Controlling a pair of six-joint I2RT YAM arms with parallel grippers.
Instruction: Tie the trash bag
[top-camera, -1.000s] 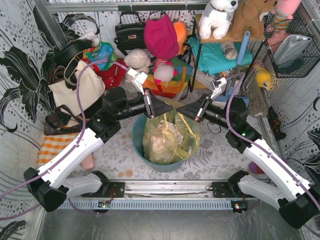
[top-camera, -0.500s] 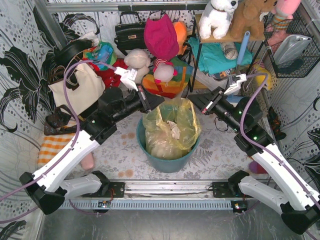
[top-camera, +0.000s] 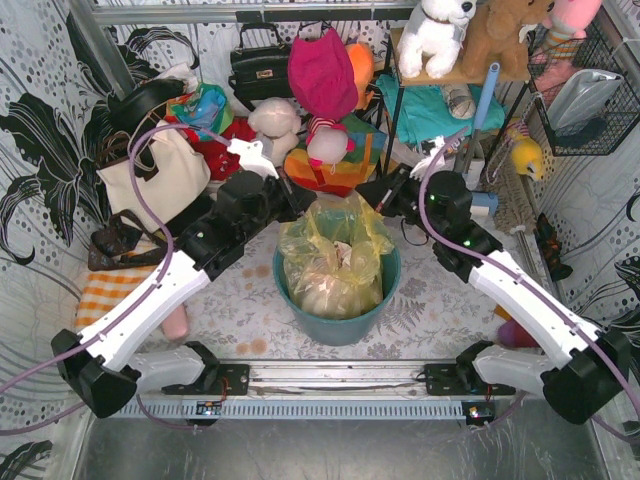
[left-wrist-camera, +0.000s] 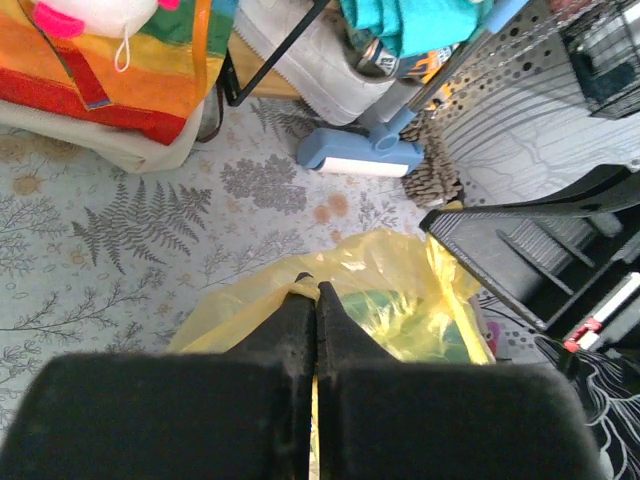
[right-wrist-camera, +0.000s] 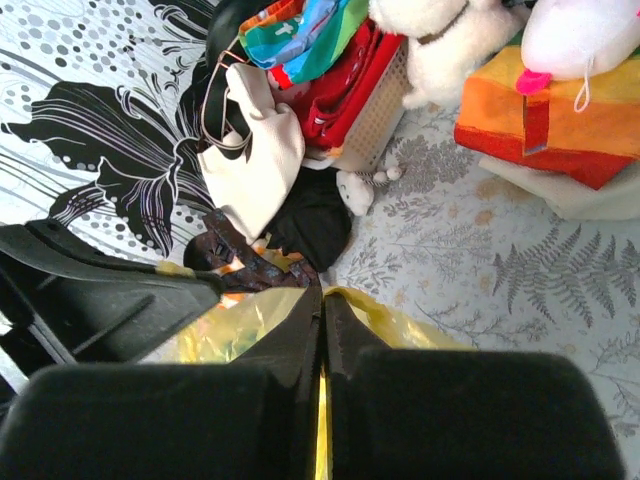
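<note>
So, the left gripper (left-wrist-camera: 316, 290) has its fingers pressed tight together with a sliver of yellow plastic caught between them. It's pinching the top edge of the trash bag (left-wrist-camera: 400, 290) on the bag's left side. The right gripper (right-wrist-camera: 323, 295) is doing the same on the other side, with its fingers closed flat on a strip of the same yellow film. From the top camera, both arms meet over the far rim of the bag, and the two grippers are near each other but not touching. The bag itself sits in the round teal bin (top-camera: 330, 322) at the middle of the fern-print mat (top-camera: 430, 300), puffed up, with pale crumpled paper showing through. A cream tote bag (top-camera: 150, 180) sits off to the left against the wall.
</note>
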